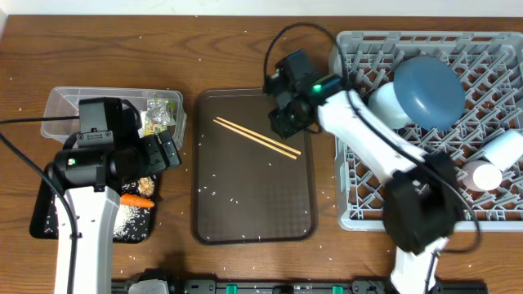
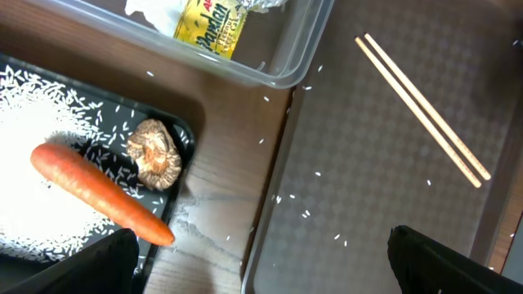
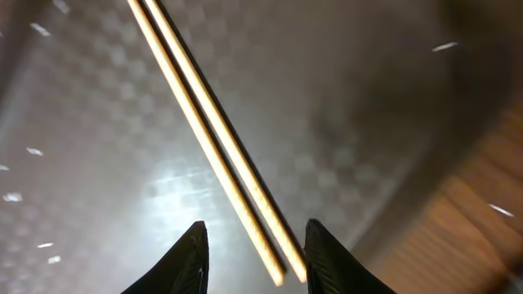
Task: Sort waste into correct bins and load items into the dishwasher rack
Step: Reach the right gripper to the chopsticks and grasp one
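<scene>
Right wrist view: right pincer (image 3: pixel 257 230) part open above the chopsticks (image 3: pixel 212 155); left pincer (image 2: pixel 260 238) spread wide.

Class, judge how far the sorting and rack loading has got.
Done: dark-blue plate, white bowl, light-blue cup and white cup in the dishwasher rack; snack wrapper in the clear tub; carrot, mushroom and rice in the black tray. In hand: nothing yet; right gripper still above the chopsticks, jaws open. Left: racking them, plus stray grains on the brown tray.

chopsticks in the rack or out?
Out. The chopsticks lie flat on the brown tray, beside the rack; right gripper still above them, jaws not closed.
</scene>
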